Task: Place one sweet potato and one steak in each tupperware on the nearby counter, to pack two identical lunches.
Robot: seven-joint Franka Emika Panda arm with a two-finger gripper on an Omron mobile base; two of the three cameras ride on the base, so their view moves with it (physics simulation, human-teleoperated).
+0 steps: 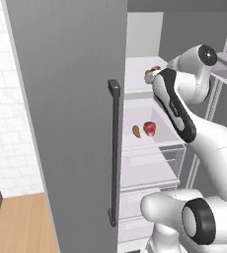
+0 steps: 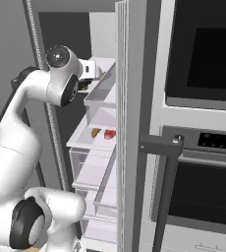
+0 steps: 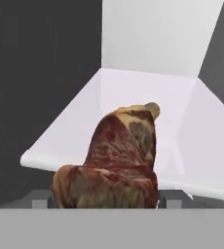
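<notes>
While the pincer [image 3: 104, 202] is reaching into the open fridge at its upper shelf [image 3: 133, 102], its two dark tips are showing at either side of one steak [image 3: 116, 160] – a marbled red-brown slab with a fatty edge. The jaws are standing fairly wide with the meat between them, but whether they are pressing on it or merely flanking it I cannot tell. In the hand view the steak is sitting at the front lip of the white shelf, and a small pale-brown end is peeking out just behind it; what that belongs to is unclear.

From the left base view, the steak [image 1: 152, 73] is showing as a small brown lump on the upper shelf, right against the arm's dark wrist. One shelf lower, two more things are lying side by side but apart: a slim orange-brown piece that is looking like a sweet potato [image 1: 136, 131], and a round red item [image 1: 149, 128] to its right. Below them clear drawers [image 1: 152, 160] are stacked.

The tall grey fridge door [image 1: 71, 113] with its dark bar handle [image 1: 114, 153] is standing open at the left, screening part of the interior. In the right base view a built-in black oven [image 2: 203, 123] is flanking the fridge – a fridge door's dark handle [image 2: 159, 147] is jutting forward.
</notes>
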